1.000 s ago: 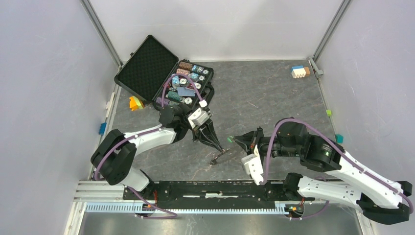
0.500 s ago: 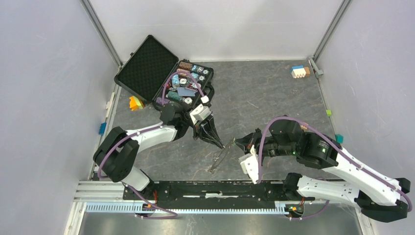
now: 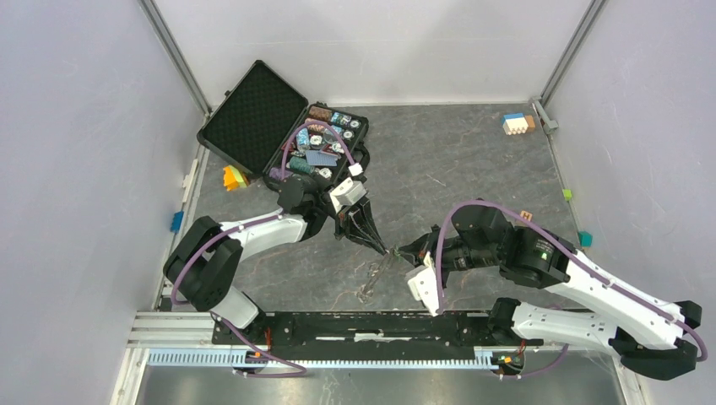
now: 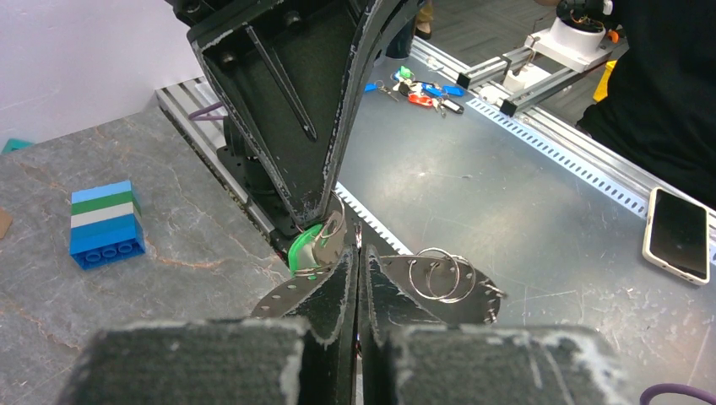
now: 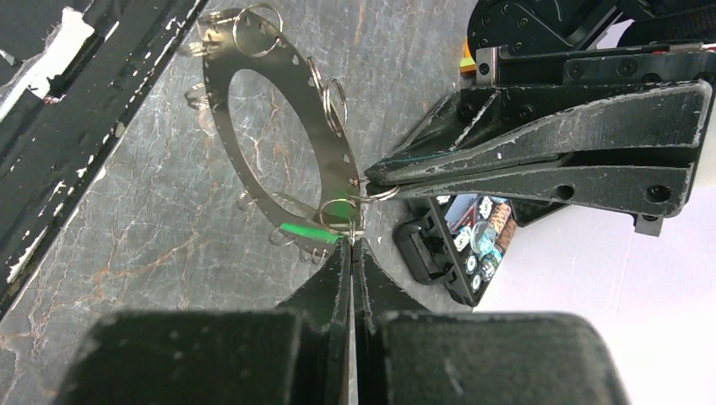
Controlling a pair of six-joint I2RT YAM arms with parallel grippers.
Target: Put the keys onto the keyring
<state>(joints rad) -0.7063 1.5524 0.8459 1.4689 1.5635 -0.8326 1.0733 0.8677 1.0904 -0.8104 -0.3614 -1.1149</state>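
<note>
**Item 1, green-headed key** (image 4: 306, 251): pinched at the tips of the right gripper (image 5: 350, 245), whose fingers are closed on it. Its head touches the rim of the keyring. We cannot tell which way the blade points.

**Item 2, keyring** (image 5: 342, 164): a flat perforated metal band carrying small split rings (image 4: 435, 274). It is raised off the table (image 3: 473, 160) at mid-scene, toward the near side. It hangs from the left gripper (image 3: 385, 249), whose fingers are closed on one split ring at the band's rim, and its long axis trails toward the near edge.

**Relation:** the two grippers meet tip to tip, the left one reaching in from the left and the right one from the right. The key lies just right of the pinched split ring. We judge the next move to be a fine threading by the right arm, which already has the key.

**Surroundings:** an open carry case (image 3: 253, 118) far left and a brick stack (image 3: 515, 123) far right
</note>
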